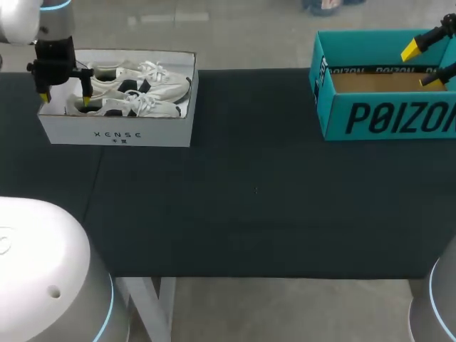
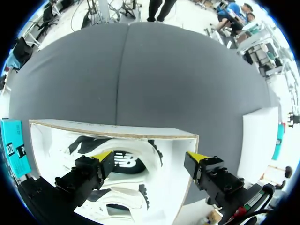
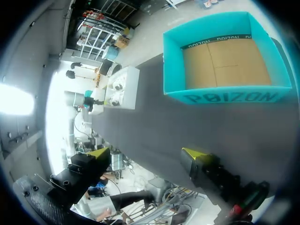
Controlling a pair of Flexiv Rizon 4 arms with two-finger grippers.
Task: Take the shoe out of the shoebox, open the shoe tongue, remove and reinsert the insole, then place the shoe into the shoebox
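A white shoebox (image 1: pixel 117 133) stands at the table's far left and holds two white sneakers (image 1: pixel 146 89) with black patches. My left gripper (image 1: pixel 65 97) hangs open over the box's left end, its yellow tips at the heels of the shoes. In the left wrist view the gripper (image 2: pixel 149 156) is open above a sneaker (image 2: pixel 125 161) inside the box (image 2: pixel 112 130), touching nothing. My right gripper (image 1: pixel 420 65) is open above the teal box at the far right. From the right wrist the gripper (image 3: pixel 146 153) is open and empty over the dark table, apart from the teal box.
The teal shoebox (image 1: pixel 385 117) at the far right has nothing in it and shows a bare brown floor (image 3: pixel 225 63). A dark cloth covers the table (image 1: pixel 256 192) between the two boxes. The white shoebox (image 3: pixel 123 86) shows far off from the right wrist.
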